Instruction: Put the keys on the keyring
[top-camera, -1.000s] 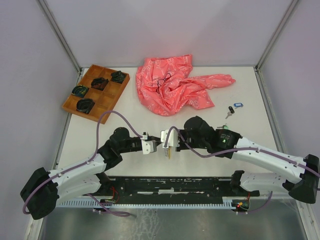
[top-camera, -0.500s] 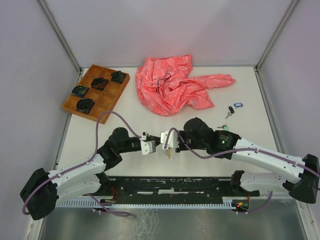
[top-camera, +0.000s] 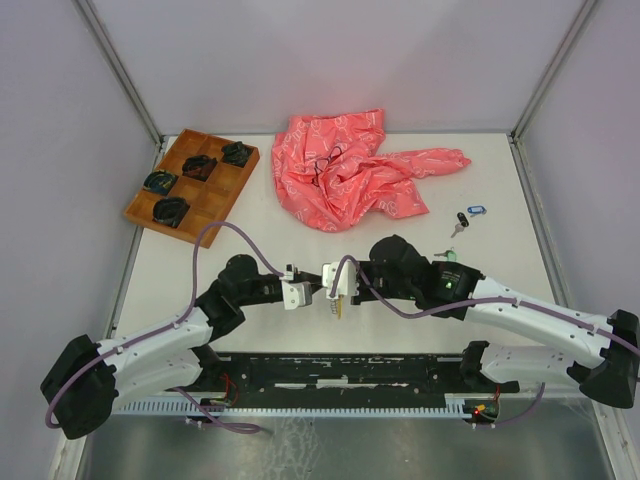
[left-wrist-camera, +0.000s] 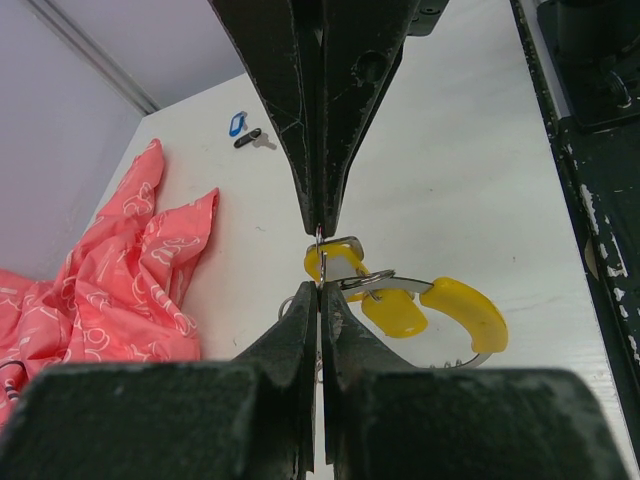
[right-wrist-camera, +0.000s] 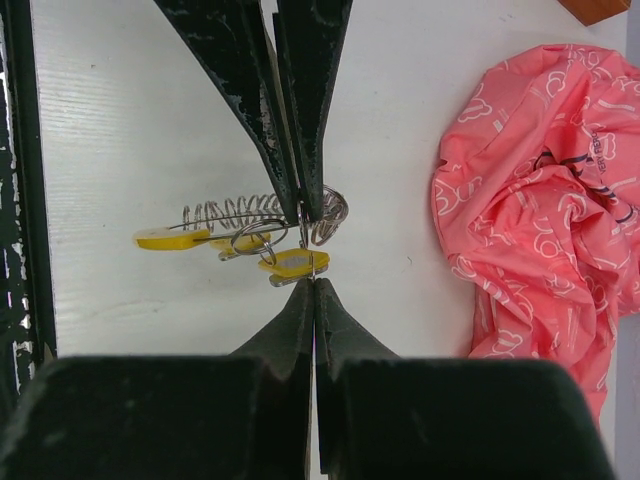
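Leftmost, at the table's far left corner: a wooden tray. From the near left corner, reaching with the left arm raised and slanting rightward toward the middle of the table. Pinched together on the coiled keyring with the left gripper. Tip to tip with the right gripper, closed on the thin metal of the keyring; yellow keys hanging at the coil. Stretched leftward from the near right corner with the right arm, elbow bent. Toward the right edge: a blue-tagged key beside a black key.
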